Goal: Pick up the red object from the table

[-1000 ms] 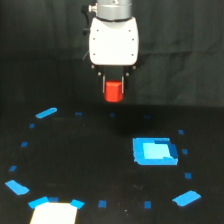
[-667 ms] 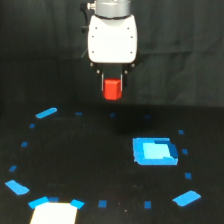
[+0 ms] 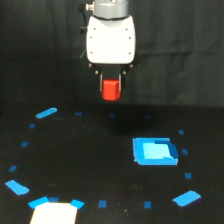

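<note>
Already the gripper (image 3: 111,86) had carried the red object (image 3: 110,90), clamped between its fingers, a little higher than a second before, well clear of the table (image 3: 75,165); the pick looked essentially done.

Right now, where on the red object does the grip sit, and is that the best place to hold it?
The gripper comes straight down on the red object, its dark fingers on the block's upper left and right sides, lower half hanging clear above the table. For a short faceted block, two opposite side faces from above looks like the best hold. Contact depth is hard to see.
</note>
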Available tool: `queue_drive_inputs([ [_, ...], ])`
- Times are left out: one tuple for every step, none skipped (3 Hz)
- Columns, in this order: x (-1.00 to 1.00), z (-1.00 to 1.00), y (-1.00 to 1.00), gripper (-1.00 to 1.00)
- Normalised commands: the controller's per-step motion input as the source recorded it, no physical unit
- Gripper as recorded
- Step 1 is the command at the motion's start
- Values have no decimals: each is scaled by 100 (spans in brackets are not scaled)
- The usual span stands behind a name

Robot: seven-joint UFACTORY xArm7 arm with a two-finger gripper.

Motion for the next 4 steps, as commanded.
queue_drive_inputs([
  [-13,-5,2,-100],
  [-9,56,18,-100],
  [-20,-32,-13,-84],
  [-46,-25,-29,-100],
])
